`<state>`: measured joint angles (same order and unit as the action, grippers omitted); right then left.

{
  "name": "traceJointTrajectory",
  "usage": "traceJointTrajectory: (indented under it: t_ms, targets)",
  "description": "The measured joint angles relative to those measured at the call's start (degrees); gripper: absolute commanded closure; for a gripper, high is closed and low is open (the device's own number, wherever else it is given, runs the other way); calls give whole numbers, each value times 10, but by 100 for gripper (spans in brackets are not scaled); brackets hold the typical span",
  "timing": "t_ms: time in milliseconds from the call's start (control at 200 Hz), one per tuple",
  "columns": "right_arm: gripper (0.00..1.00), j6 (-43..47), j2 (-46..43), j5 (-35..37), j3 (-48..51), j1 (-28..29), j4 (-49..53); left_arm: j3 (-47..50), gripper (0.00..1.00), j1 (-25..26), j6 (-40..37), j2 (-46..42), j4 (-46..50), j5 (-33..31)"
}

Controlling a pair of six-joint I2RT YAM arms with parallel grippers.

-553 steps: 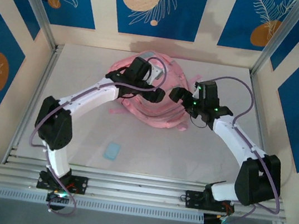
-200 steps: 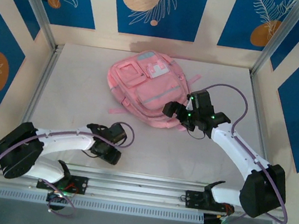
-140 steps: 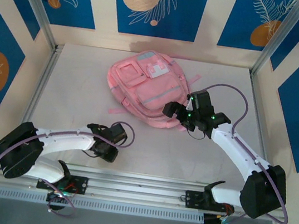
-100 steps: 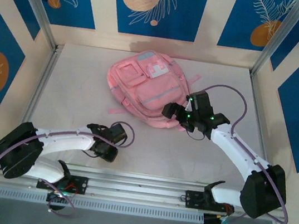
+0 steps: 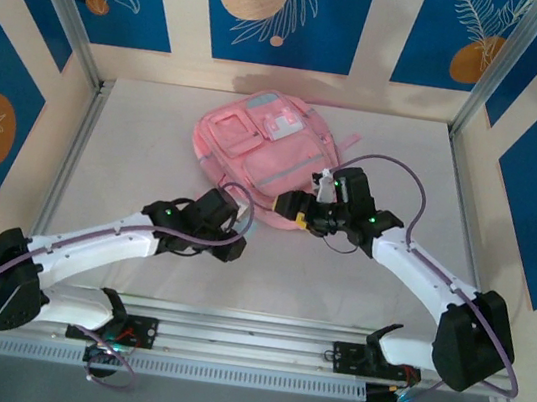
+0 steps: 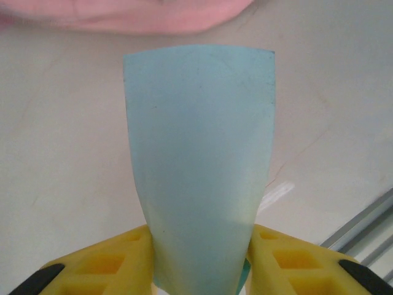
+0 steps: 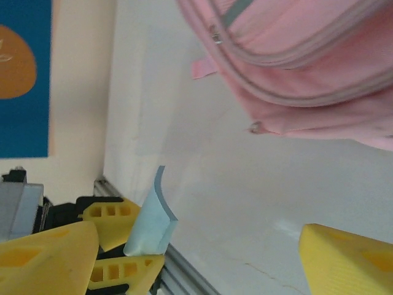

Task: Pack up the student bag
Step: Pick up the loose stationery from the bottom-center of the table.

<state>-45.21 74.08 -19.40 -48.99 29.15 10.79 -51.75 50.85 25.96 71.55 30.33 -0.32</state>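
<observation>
1. Catching just the tips of the left gripper (image 6: 199, 273) in its wrist view. Cut off at the bottom edge beyond the yellow fingers (image 6: 104, 267).
2. Pinching the lower end of a pale blue sheet (image 6: 199, 153), bowed and standing up out of the grip. Can't see how far down between the pads it goes.
3. From overhead, hard to pick out that same grip. Lost under the black wrist and purple cable, just off the near edge of the student bag (image 5: 255, 154).
4. Over to the right gripper (image 7: 196, 258): splayed wide at the fingers and gripping nothing. Cropped at both yellow tips by the frame.
5. Seen from above at the bag's near right edge. Cannot tell whether touching the fabric or just over it.
6. Now the bag itself: lying flat, front up, on the white table (image 5: 133, 161). Centred, toward the back wall.
7. Soft pink all over, with square front pockets on the left and a white patch (image 5: 280, 122) near the far end. Crossed by pale blue-grey trim, with a pink strap (image 5: 349, 138) poking out on the right.
8. In the right wrist view, showing just one corner of it, with the rest running out of frame. Picking out a grey-edged zip seam and two small zip pulls (image 7: 215, 34) there. Blurred pink along the top of the left wrist view.
</observation>
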Motion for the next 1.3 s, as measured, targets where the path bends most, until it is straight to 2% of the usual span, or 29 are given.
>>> traceJointTrajectory:
  t_ms: [195, 325, 475, 540, 655, 705, 730, 800, 860, 1040, 1180, 1300]
  targets:
    - [31, -14, 24, -54, 1, 3, -41, -13, 63, -1, -5, 10, -33, 14]
    - [48, -27, 27, -85, 12, 5, -74, -14, 64, -1, -3, 10, -48, 24]
    - [59, -37, 33, -111, 19, 10, -103, -14, 64, -1, 6, 10, -66, 34]
    - [69, -41, 39, -119, 19, 12, -112, -14, 64, -1, 9, 10, -73, 38]
    - [94, -43, 52, -131, 20, 13, -129, -14, 63, -1, 12, 10, -81, 43]
    - [100, -48, 55, -137, 21, 13, -133, -14, 53, -1, 14, 10, -80, 44]
    - [100, -50, 55, -137, 21, 12, -134, -13, 45, -1, 16, 11, -80, 43]
    - [100, -45, 55, -138, 21, 11, -134, -14, 16, -1, 17, 11, -81, 42]
    - [100, -44, 54, -136, 21, 6, -130, -14, 0, -2, 11, 11, -80, 38]
    - [100, -25, 28, -109, 22, -40, -80, -39, 0, -5, -25, 30, -67, -4]
    - [100, -11, -8, -72, 23, -114, -20, -91, 0, -5, -76, 87, -71, -43]
    - [100, -4, -45, -39, 35, -183, 28, -138, 6, -6, -125, 154, -85, -65]
